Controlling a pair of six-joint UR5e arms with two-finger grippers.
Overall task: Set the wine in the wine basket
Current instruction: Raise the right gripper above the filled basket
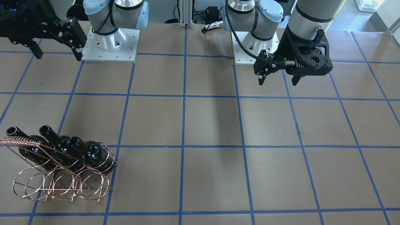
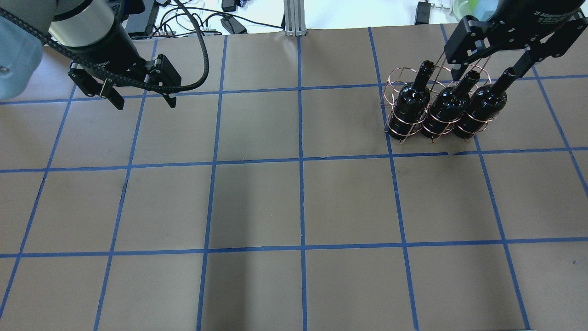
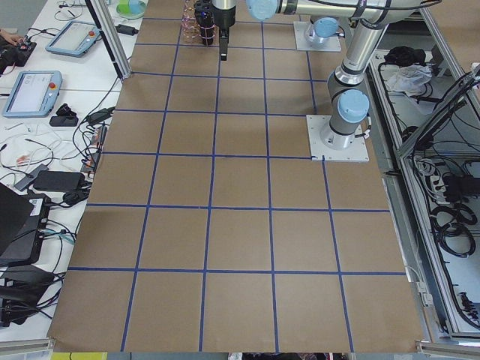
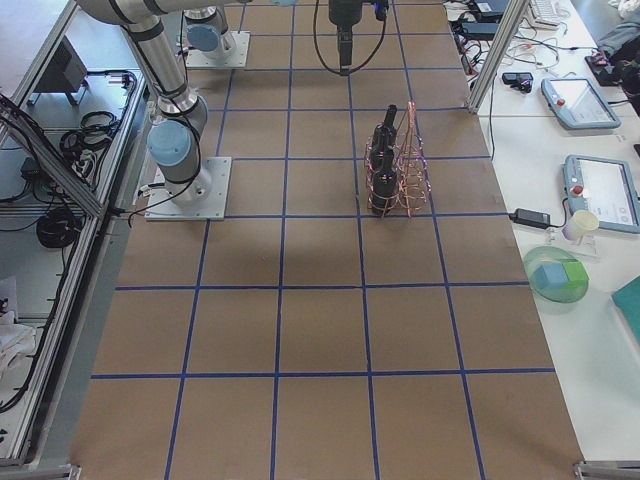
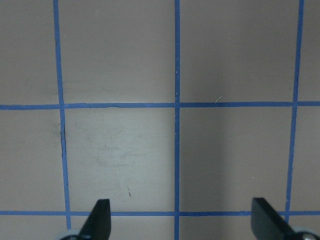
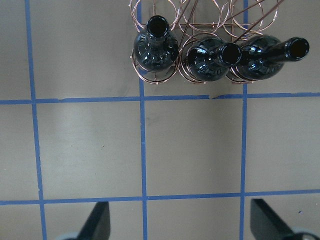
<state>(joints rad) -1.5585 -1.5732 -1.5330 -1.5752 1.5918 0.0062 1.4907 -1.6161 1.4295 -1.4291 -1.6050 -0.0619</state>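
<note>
Both tools spread wide, empty.
Right tool (image 2: pixel 491 64) hangs raised near the wine basket (image 1: pixel 22 141), where three wine bottles (image 2: pixel 448 108) stand upright in its robot-side row on the counter (image 2: pixel 257 207). Left tool (image 2: pixel 142 99) hovers well apart.

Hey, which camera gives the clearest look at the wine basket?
The exterior front-facing view: the whole wine basket shows, both rows of rings, its braided handle and the three bottles. Overhead, the right gripper overlaps its far row. Right wrist crops it at the edge. Both side views show it small; left wrist, not at all.
</note>
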